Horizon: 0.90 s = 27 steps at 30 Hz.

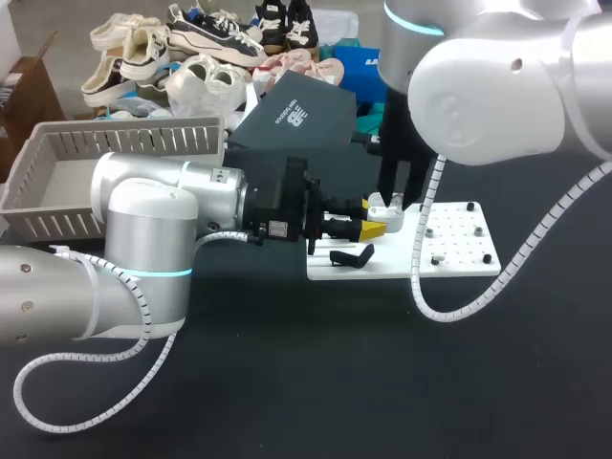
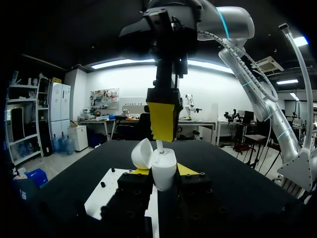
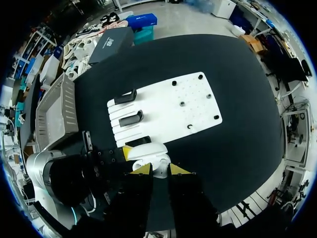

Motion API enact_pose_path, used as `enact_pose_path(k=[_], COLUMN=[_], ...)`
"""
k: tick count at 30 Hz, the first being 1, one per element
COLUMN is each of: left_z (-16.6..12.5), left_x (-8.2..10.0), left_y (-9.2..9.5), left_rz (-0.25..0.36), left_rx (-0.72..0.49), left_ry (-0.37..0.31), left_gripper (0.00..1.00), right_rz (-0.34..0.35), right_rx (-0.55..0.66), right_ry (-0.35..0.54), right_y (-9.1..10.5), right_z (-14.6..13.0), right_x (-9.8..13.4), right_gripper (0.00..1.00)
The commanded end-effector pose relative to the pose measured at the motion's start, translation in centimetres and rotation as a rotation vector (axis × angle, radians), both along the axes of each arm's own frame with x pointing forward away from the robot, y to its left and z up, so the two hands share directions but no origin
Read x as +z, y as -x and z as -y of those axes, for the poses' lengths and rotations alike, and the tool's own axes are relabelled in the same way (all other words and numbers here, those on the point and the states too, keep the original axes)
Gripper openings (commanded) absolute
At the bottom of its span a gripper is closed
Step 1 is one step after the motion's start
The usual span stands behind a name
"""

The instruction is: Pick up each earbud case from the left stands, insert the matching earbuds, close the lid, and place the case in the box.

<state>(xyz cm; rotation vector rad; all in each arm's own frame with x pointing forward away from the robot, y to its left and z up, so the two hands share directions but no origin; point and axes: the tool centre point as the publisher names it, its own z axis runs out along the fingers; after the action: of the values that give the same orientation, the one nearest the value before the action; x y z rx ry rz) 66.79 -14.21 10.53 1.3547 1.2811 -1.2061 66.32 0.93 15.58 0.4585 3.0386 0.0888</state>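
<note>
While our left gripper (image 1: 371, 229) clamps the open white earbud case (image 2: 163, 173) from both sides over the white stand board (image 3: 168, 106), our right gripper (image 3: 159, 169) hangs directly above, fingers nearly together, pinching a white earbud (image 2: 159, 145) at the case mouth.

Head view: bright, even light from overhead. The black table (image 1: 382, 382) stays dull under it, with soft, faint shadows. Glare on the white plate (image 1: 459, 258) and the right arm (image 1: 478, 86) shell. Left wrist view: the right gripper (image 2: 163, 136) is backlit and dark; the earbud case (image 2: 163, 173) and earbud (image 2: 159, 145) show bright white.
</note>
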Motion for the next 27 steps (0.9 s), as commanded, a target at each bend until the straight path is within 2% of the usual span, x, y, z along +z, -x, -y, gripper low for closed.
enact_pose_path(k=[1, 12, 13, 15, 16, 23, 27], left_z=[0.03, 0.03, 0.03, 0.03, 0.03, 0.03, 0.03], left_x=[-0.05, -0.05, -0.05, -0.05, -0.05, -0.05, -0.05], left_y=[-0.03, -0.03, -0.03, -0.03, -0.03, -0.03, -0.03], left_rz=[0.001, 0.001, 0.001, 0.001, 0.001, 0.001, 0.001], left_rx=[0.0, 0.0, 0.0, 0.0, 0.0, 0.0, 0.0], left_ry=[0.0, 0.0, 0.0, 0.0, 0.0, 0.0, 0.0], left_gripper=[0.0, 0.0, 0.0, 0.0, 0.0, 0.0, 0.0], right_rz=[-0.002, -0.007, -0.008, -0.009, -0.009, -0.011, -0.011], right_rx=[0.0, 0.005, 0.004, 0.004, 0.005, 0.01, 0.011], right_ry=[0.0, 0.011, 0.015, 0.016, 0.016, 0.017, 0.017], right_y=[-0.15, -0.19, -0.22, -0.22, -0.21, -0.18, -0.18], right_z=[-0.04, 0.05, 0.1, 0.12, 0.14, 0.09, 0.08], right_x=[-0.21, -0.5, -0.54, -0.57, -0.59, -0.63, -0.65], right_gripper=[0.0, 0.0, 0.04, 0.23, 0.26, 0.27, 0.36])
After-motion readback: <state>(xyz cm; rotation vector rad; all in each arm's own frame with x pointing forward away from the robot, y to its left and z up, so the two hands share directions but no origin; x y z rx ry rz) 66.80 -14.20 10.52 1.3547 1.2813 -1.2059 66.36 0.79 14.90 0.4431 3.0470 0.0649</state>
